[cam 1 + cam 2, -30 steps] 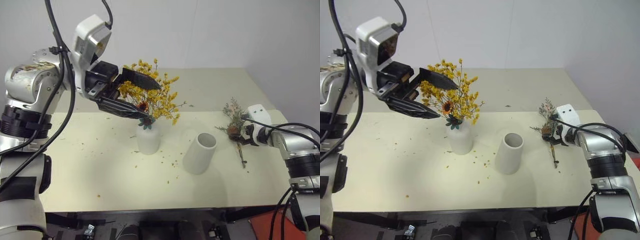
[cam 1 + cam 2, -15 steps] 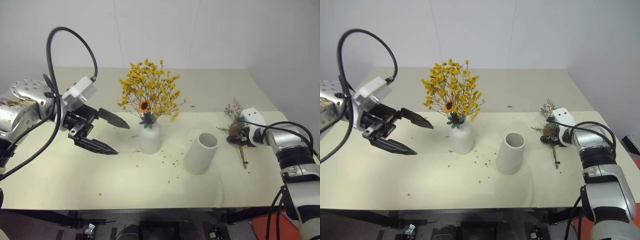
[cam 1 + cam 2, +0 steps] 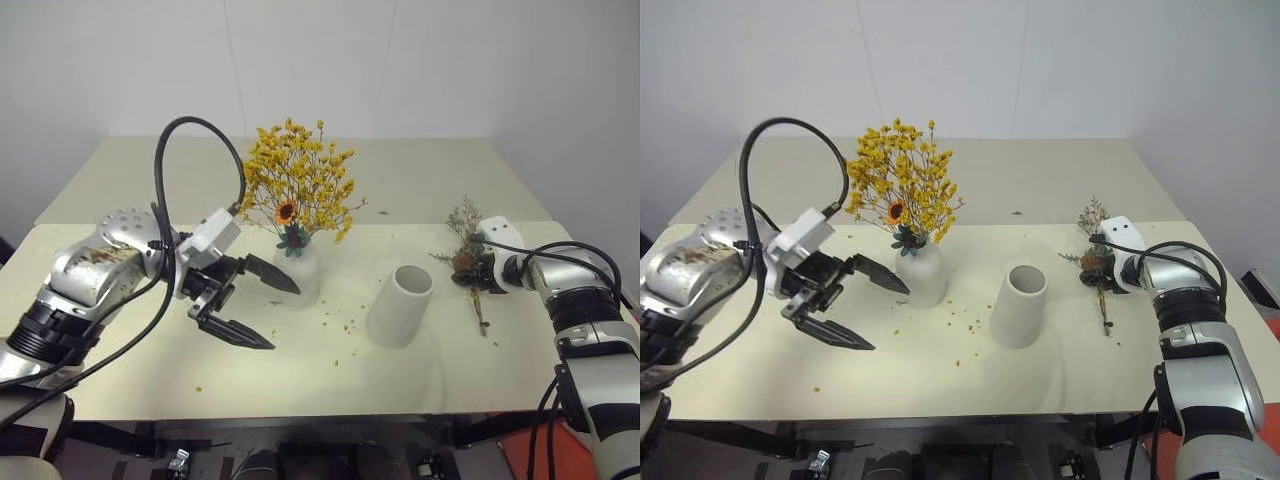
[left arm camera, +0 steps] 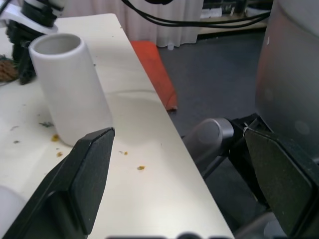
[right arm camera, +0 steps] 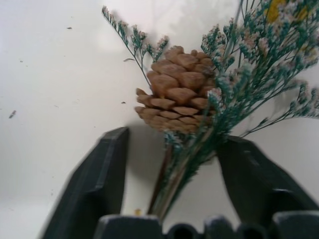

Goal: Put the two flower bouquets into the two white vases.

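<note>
The big yellow-orange bouquet (image 3: 298, 190) stands in the bottle-shaped white vase (image 3: 308, 280) at mid-table. Just left of that vase and well above the table is my left gripper (image 3: 285, 318), open and holding nothing. The cylinder vase (image 3: 400, 305) stands upright and unfilled to the right, and it is also in the left wrist view (image 4: 70, 94). The smaller grey-green bouquet (image 3: 466, 250) with its brown cone (image 5: 177, 97) lies on the table at the right. My right gripper (image 5: 177, 137) straddles its stems, with its fingers (image 5: 107, 169) apart and a gap on each side.
Loose yellow petals (image 3: 340, 322) are scattered on the cream table (image 3: 200, 380) around the vases. The table's right edge runs close to my right arm, and below it an orange-red object (image 4: 154, 64) lies on the dark floor.
My left gripper has let go of the yellow bouquet, which stays in the bottle vase, and has sunk, still open, beside it. My right gripper stayed at the small bouquet, and its fingers have narrowed.
</note>
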### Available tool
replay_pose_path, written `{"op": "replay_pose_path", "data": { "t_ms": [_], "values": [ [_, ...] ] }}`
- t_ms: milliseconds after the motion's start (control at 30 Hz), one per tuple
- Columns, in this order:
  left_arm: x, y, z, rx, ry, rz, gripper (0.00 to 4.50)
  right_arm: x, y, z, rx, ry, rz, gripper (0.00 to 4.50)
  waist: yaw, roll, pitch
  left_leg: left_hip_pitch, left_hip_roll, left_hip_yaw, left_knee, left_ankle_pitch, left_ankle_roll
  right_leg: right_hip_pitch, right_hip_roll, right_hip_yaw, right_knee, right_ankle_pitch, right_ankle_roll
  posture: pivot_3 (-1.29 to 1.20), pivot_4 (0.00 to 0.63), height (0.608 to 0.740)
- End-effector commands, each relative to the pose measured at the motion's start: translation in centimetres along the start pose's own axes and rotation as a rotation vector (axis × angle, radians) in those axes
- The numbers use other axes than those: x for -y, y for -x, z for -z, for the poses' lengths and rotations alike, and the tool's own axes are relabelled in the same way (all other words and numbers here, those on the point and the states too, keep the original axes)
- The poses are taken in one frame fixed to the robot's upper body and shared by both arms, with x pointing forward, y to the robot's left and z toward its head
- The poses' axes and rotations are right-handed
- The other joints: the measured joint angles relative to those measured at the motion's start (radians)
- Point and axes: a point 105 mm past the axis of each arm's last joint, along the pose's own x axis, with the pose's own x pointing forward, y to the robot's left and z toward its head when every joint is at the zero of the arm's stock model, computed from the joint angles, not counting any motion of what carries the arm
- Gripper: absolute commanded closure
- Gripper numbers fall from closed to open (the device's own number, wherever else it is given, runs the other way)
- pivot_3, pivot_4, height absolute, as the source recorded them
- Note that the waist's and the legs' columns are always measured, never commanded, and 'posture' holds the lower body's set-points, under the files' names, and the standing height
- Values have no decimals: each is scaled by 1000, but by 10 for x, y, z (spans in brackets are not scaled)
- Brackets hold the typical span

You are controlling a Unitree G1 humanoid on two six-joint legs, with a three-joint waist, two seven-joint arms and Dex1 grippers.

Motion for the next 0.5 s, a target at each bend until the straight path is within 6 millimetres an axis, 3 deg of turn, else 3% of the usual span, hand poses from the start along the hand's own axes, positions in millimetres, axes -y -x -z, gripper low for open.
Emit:
{"op": "replay_pose_path", "data": {
  "t_ms": [33, 133, 367, 500],
  "values": [
    [-1, 0, -9, 1, -57, -39, 0, 6, 2, 0, -12, 5, 28, 2808, 2, 0, 0, 0, 0, 0, 0, 0, 0, 0, 0, 0, 0, 0, 0, 0, 150, 740],
    [-3, -2, -4, 0, -68, -70, 0, 8, 3, 1, -14, 4, 38, 3765, 1, 0, 0, 1, 0, 0, 0, 0, 0, 1, 0, 0, 0, 0, 0, 0, 150, 740],
    [-4, -8, 8, 5, -85, -126, 0, 16, 9, 5, 8, -29, 102, 3765, 2, 0, 0, 1, 0, 0, 0, 0, 0, 1, 0, 0, 0, 0, 0, 0, 150, 740],
    [-5, -13, 11, 33, -81, -175, 0, 29, 36, -12, 202, -92, 232, 3765, 9, 0, 0, 0, 0, 0, 0, 0, 0, 1, 0, 0, 0, 0, 0, 0, 150, 740]
  ]
}}
